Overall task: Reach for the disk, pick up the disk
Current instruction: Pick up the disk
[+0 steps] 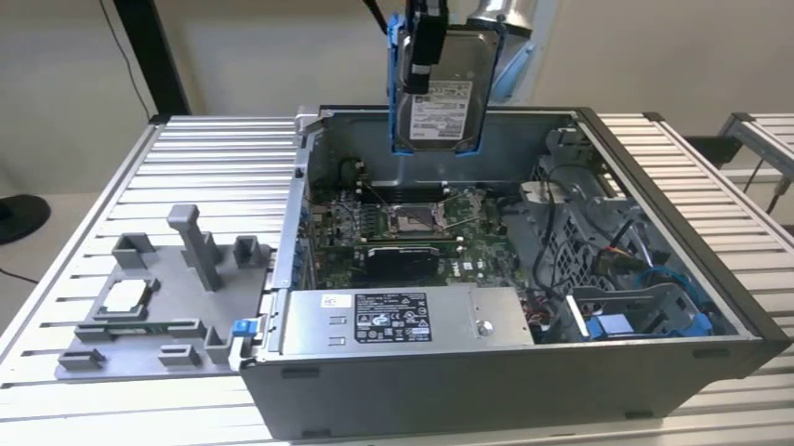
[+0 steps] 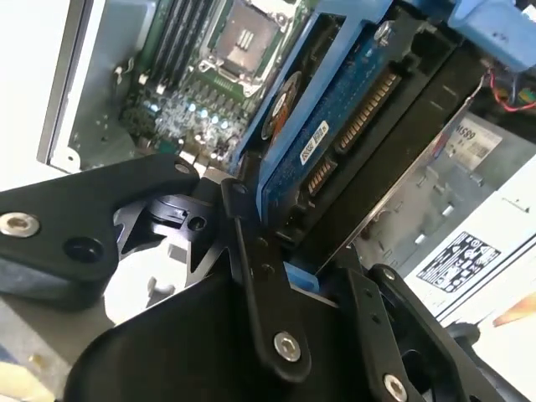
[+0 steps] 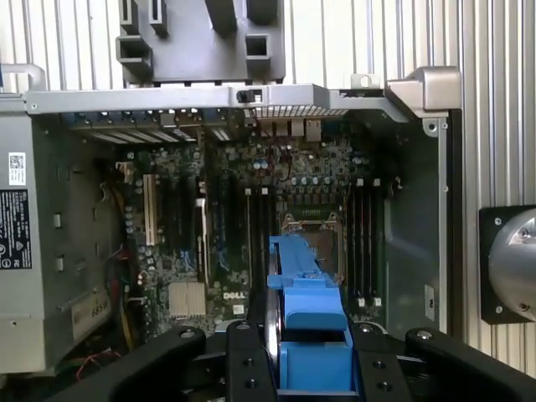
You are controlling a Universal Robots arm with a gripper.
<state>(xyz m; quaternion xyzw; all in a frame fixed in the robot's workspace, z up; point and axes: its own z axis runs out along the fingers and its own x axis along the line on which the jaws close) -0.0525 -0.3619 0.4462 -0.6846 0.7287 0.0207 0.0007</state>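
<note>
grey parts tray (image 1: 174,307) on the exterior view's left. mid-frame the disk (image 1: 441,98) hangs upright, well above the open pc case (image 1: 496,390), with the gripper (image 1: 425,42) pinching its blue bracket edges. stiff, probably hefty and shock-sensitive, so the bracket seems the safest hold. wrist points straight down.

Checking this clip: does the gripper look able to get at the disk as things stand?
Yes, it seems so: the gripper is shut on the disk by its blue bracket, holding it upright in the air above the open computer case, with nothing between them.
</note>
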